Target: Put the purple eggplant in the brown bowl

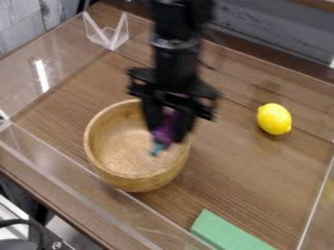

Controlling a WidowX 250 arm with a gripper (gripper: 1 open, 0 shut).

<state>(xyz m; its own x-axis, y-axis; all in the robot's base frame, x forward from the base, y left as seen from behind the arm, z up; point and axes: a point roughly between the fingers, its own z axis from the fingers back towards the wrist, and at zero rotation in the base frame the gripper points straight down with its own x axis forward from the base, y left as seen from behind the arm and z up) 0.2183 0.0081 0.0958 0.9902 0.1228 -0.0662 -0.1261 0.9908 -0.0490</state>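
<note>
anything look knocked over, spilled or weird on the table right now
Nothing stands out. The brown bowl sits upright, the lemon and green block lie apart on the table, and the gripper holds the purple eggplant over the bowl.

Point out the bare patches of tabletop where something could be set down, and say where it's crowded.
Free: the wood between the brown bowl and the yellow lemon; the far stretch between the clear plastic stand and the lemon; a smaller patch left of the green block. Crowded: over the bowl, where the gripper hangs, shut on the purple eggplant.
</note>
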